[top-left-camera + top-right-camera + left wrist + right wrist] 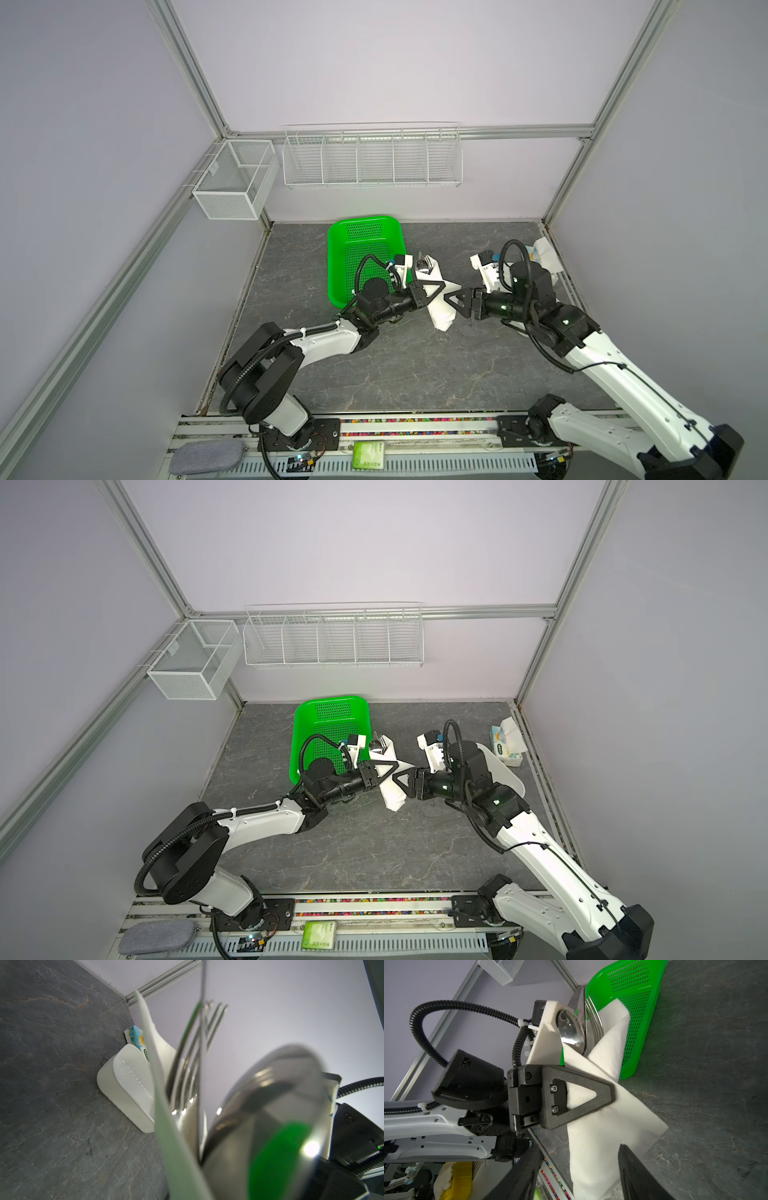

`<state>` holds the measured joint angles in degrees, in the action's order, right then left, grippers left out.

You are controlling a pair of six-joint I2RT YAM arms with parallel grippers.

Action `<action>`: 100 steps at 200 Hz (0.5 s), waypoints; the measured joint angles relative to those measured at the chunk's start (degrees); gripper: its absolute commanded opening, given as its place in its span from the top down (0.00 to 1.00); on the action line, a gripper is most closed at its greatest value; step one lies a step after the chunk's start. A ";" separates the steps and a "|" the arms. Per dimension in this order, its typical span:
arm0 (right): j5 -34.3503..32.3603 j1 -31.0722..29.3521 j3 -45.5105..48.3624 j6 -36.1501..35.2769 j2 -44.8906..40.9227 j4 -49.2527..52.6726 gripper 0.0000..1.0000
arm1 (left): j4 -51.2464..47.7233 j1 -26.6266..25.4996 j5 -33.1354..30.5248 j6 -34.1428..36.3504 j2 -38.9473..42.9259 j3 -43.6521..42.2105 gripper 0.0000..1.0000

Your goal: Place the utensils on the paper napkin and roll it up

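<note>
The white paper napkin (441, 311) (392, 798) is wrapped round the utensils and hangs tilted well above the table, beside the green basket. The spoon (571, 1030), knife (583, 1007) and fork (596, 1022) stick out of its far end; the left wrist view shows the fork (199, 1047) and spoon (270, 1105) close up and blurred. My left gripper (444, 286) (398, 764) (610, 1094) is shut on the middle of the napkin bundle. My right gripper (448, 300) (395, 780) (581, 1178) faces it, open, its two fingers on either side of the bundle's lower end.
A green perforated basket (361, 232) (332, 712) stands behind the left gripper. A blue-and-white tissue pack (505, 739) and a white dish (505, 775) (124, 1088) sit at the right edge. White wire racks (372, 158) hang on the back wall.
</note>
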<state>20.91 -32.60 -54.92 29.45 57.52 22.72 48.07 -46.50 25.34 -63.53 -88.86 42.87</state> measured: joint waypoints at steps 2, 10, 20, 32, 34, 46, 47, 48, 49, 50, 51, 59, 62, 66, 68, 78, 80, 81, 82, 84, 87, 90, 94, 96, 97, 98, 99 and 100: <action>-0.07 -0.09 0.00 -0.07 0.15 0.00 0.39 | -0.02 0.00 0.00 0.00 0.00 0.00 1.00; -0.13 -0.39 0.00 -0.22 0.59 0.02 0.39 | -0.09 0.00 0.00 0.07 0.00 0.00 1.00; -0.33 -0.72 0.00 -0.42 1.03 0.02 0.39 | -0.11 0.00 0.02 0.20 0.02 0.00 1.00; -0.55 -1.01 0.00 -0.59 1.42 0.02 0.39 | -0.09 0.00 0.02 0.20 0.00 0.00 1.00; -0.57 -1.01 0.00 -0.61 1.44 0.02 0.39 | -0.09 0.00 0.02 0.17 0.02 0.00 1.00; -0.81 -1.18 0.00 -0.79 1.75 0.02 0.39 | -0.09 0.00 0.02 0.20 0.00 0.00 1.00; -0.83 -1.18 0.00 -0.81 1.77 0.02 0.39 | -0.09 0.00 0.02 0.17 0.00 0.00 1.00; -0.85 -1.20 0.00 -0.81 1.79 0.02 0.39 | -0.09 0.00 0.04 0.17 0.02 0.00 1.00; -0.92 -1.22 0.00 -0.81 1.84 0.02 0.39 | -0.09 0.00 0.02 0.17 0.02 0.00 1.00; -0.96 -1.25 0.00 -0.81 1.86 0.02 0.39 | -0.09 0.00 0.02 0.17 0.00 0.00 1.00; -0.98 -1.25 0.00 -0.81 1.90 0.02 0.39 | -0.09 0.00 0.04 0.17 0.02 0.00 1.00; -1.22 -1.33 -0.07 -0.85 2.27 0.04 0.39 | -0.09 0.00 0.04 0.17 0.02 0.00 1.00; -1.38 -1.38 -0.09 -0.87 2.43 0.07 0.39 | -0.09 0.00 0.04 0.17 0.02 0.02 1.00; -1.55 -1.40 -0.13 -0.94 2.71 0.07 0.39 | -0.09 0.00 0.07 0.17 0.02 0.02 1.00; -1.62 -1.40 -0.15 -0.96 2.86 0.07 0.39 | -0.09 0.00 0.07 0.17 0.00 0.02 1.00; -1.68 -1.49 -0.20 -1.01 3.54 0.09 0.39 | -0.09 0.00 0.09 0.17 0.02 0.04 1.00; -1.73 -1.53 -0.20 -1.01 3.69 0.09 0.39 | -0.09 0.00 0.09 0.17 0.02 0.04 1.00; -1.75 -1.53 -0.20 -1.01 3.72 0.09 0.39 | -0.09 0.00 0.09 0.17 0.02 0.04 1.00; -1.77 -1.55 -0.20 -1.01 3.82 0.09 0.39 | -0.09 0.00 0.11 0.17 0.02 0.04 1.00; -1.79 -1.60 -0.20 -1.01 3.91 0.09 0.39 | -0.09 0.00 0.13 0.17 0.02 0.04 1.00; -1.84 -1.64 -0.20 -1.01 4.11 0.11 0.39 | -0.09 0.00 0.15 0.17 0.02 0.07 1.00; -1.81 -1.66 -0.20 -1.01 4.26 0.11 0.39 | -0.09 0.00 0.17 0.17 0.02 0.07 1.00; -1.86 -1.73 -0.20 -1.03 4.46 0.11 0.39 | -0.09 0.00 0.20 0.17 0.02 0.07 1.00; -1.86 -1.75 -0.20 -1.03 4.50 0.11 0.39 | -0.09 0.00 0.20 0.17 0.02 0.07 1.00; -1.86 -1.75 -0.20 -1.03 4.57 0.11 0.39 | -0.09 0.00 0.20 0.17 0.02 0.07 1.00; -1.86 -1.75 -0.20 -1.03 4.59 0.11 0.39 | -0.09 0.00 0.22 0.17 0.02 0.07 1.00; -1.86 -1.77 -0.20 -1.03 4.66 0.11 0.39 | -0.09 0.00 0.22 0.17 0.02 0.09 1.00; -1.86 -1.77 -0.20 -1.03 4.68 0.11 0.39 | -0.09 0.00 0.22 0.17 0.02 0.09 1.00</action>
<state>19.05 -34.37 -55.11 28.42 62.19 22.83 47.99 -46.50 25.56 -63.35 -88.84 42.96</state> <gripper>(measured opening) 0.612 0.093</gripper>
